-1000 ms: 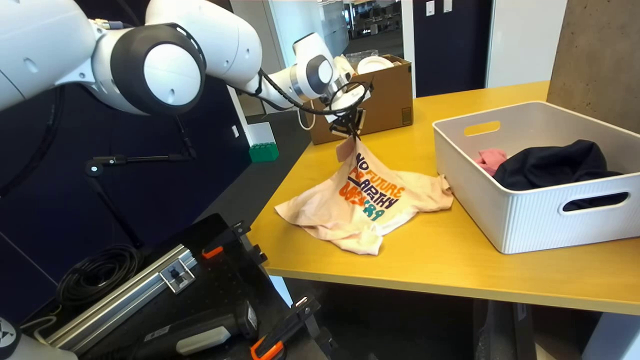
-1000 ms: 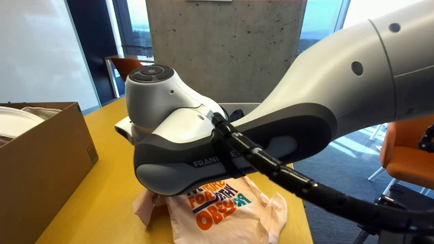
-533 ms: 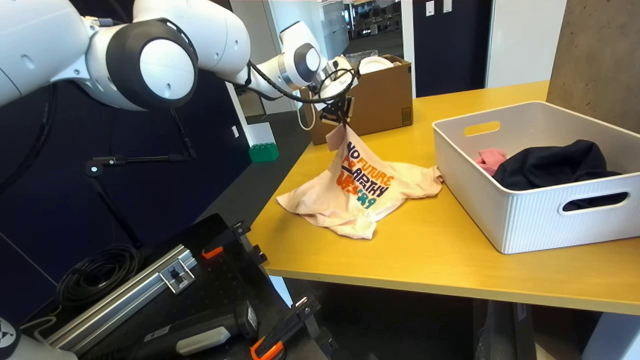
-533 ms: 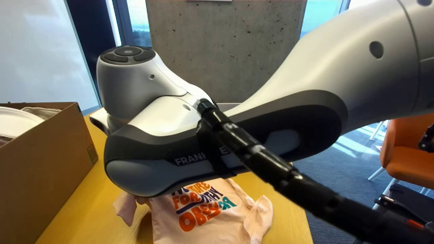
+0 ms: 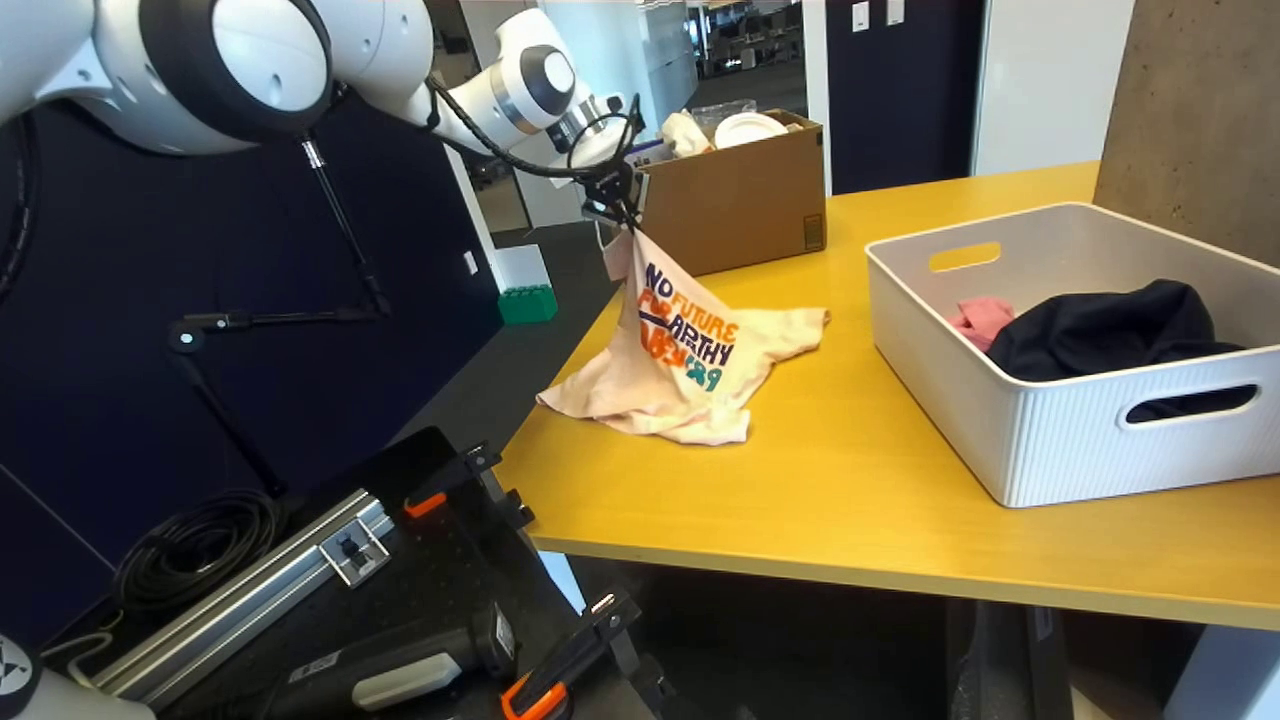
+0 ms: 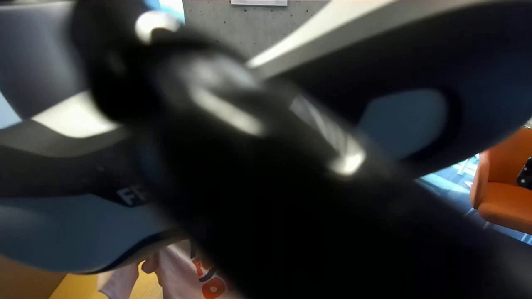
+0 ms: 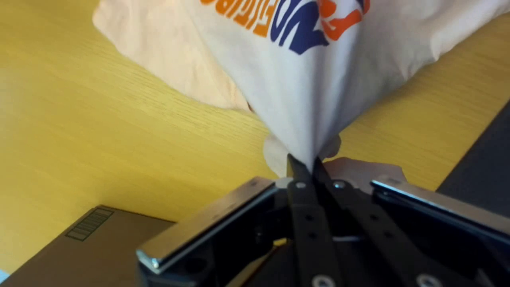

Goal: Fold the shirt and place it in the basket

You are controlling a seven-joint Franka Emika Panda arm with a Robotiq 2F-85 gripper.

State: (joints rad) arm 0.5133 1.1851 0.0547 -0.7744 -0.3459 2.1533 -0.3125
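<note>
Peach shirt by table edge, basket apart

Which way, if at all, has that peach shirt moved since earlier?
Yes: in an exterior view, the shirt has moved toward the picture's upper left, away from the basket.

Below gripper: shirt, soft matt cloth, creased; under that, table, smooth wood grain, faint sheen. On gripper itself: matt fingers, side plates smooth metal, glinting edges. Near gripper: box, dull cardboard. Well apart from gripper: basket, ribbed matt plastic; concrete wall, rough.
</note>
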